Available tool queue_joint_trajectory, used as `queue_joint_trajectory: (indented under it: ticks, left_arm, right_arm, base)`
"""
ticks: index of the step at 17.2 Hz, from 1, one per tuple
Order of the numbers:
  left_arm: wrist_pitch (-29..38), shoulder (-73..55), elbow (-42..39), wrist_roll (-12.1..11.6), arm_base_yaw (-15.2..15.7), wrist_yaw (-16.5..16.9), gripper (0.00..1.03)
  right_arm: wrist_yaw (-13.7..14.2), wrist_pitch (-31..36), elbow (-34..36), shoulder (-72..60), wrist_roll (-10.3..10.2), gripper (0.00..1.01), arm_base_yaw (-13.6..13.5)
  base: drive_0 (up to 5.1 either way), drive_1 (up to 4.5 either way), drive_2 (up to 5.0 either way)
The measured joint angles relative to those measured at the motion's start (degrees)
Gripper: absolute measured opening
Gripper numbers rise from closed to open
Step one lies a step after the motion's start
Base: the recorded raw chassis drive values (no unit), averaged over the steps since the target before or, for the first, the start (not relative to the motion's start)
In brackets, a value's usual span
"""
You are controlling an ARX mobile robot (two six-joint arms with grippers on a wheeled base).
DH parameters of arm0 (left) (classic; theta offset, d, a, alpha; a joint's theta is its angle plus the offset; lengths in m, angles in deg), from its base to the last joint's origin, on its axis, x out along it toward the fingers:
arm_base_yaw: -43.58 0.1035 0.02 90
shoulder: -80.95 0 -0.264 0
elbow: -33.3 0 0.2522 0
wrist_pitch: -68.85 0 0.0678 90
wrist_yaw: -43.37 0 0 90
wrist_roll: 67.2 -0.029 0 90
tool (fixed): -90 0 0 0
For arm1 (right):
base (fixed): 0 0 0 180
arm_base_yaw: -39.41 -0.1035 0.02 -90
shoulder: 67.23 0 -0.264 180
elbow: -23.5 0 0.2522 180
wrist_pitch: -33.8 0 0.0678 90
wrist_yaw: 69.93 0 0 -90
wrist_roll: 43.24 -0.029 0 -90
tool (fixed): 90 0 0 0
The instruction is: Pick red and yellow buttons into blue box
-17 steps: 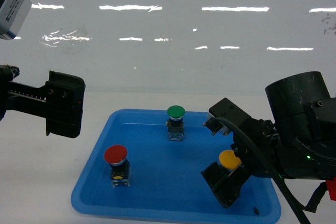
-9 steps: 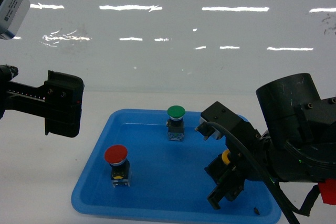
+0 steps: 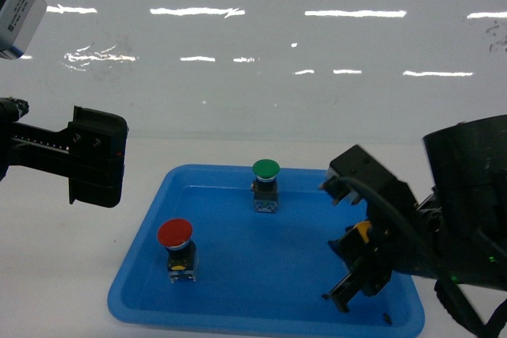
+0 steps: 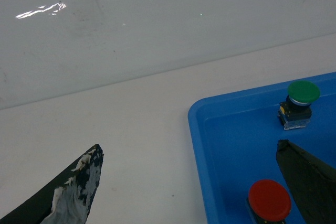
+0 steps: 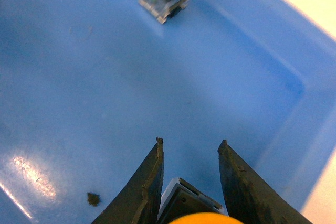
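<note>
Right tool (image 3: 360, 263) clamped on the yellow button (image 3: 364, 231), fingers (image 5: 149, 182) pinching the block body from both sides with the cap just below them in the right wrist view; seemingly gripped by the body so the round cap cannot slip. Held at the near right of the shallow blue tray (image 3: 142, 275), whether lifted or resting on the floor unclear. Left tool (image 3: 97, 156) hanging spread apart and empty above the white counter (image 4: 131, 129), left of the tray, probably waiting for its turn at the red button (image 3: 175, 233).

Inside the tray: red button near left, green button (image 3: 265, 169) at the far middle, a small dark speck (image 5: 93, 199) near the front edge. No blue box visible in any view.
</note>
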Motion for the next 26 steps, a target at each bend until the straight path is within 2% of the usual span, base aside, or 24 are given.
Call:
queue_joint_trajectory:
  ticks: [4, 6, 10, 11, 12, 17, 19, 21, 24, 26]
  left_arm:
    - [0.0, 0.0, 0.0, 0.0, 0.0, 0.0, 0.98]
    - [0.0, 0.0, 0.0, 0.0, 0.0, 0.0, 0.98]
    - [0.0, 0.0, 0.0, 0.0, 0.0, 0.0, 0.98]
    - [0.0, 0.0, 0.0, 0.0, 0.0, 0.0, 0.98]
    - [0.0, 0.0, 0.0, 0.0, 0.0, 0.0, 0.98]
    - [0.0, 0.0, 0.0, 0.0, 0.0, 0.0, 0.98]
    - [0.0, 0.0, 0.0, 0.0, 0.0, 0.0, 0.98]
    - [0.0, 0.0, 0.0, 0.0, 0.0, 0.0, 0.98]
    - [-0.2, 0.0, 0.0, -0.1, 0.0, -0.1, 0.98]
    - [-2.6, -0.6, 0.4, -0.5, -1.2, -0.3, 0.98]
  right_arm:
    - [0.0, 5.5, 5.0, 10.6, -4.0, 0.29, 2.6]
    - [1.2, 7.0, 9.6, 16.1, -6.6, 0.29, 4.3]
    - [5.2, 9.1, 18.5, 25.5, -10.2, 0.29, 9.1]
    - [6.2, 9.8, 20.5, 27.4, -10.9, 0.29, 9.4]
    - [6.4, 9.6, 21.4, 28.5, -11.4, 0.29, 9.3]
    - [10.7, 11.1, 26.1, 34.1, -14.3, 0.29, 9.4]
    - [11.9, 12.2, 27.7, 36.1, -14.6, 0.29, 9.5]
    - [16.8, 13.6, 32.0, 40.2, -15.5, 0.29, 10.0]
    - [16.7, 13.4, 32.3, 41.4, -15.3, 0.29, 9.9]
    - [16.7, 13.4, 32.3, 41.4, -15.3, 0.29, 9.9]
  base:
    - [0.0, 0.00, 0.0]
    - [0.0, 0.00, 0.0]
    - [0.0, 0.00, 0.0]
    - [0.0, 0.00, 0.0]
    - [0.0, 0.00, 0.0]
    - [0.0, 0.00, 0.0]
    - [0.0, 0.00, 0.0]
    - [0.0, 0.00, 0.0]
    - [0.0, 0.00, 0.0]
    - [0.0, 0.00, 0.0]
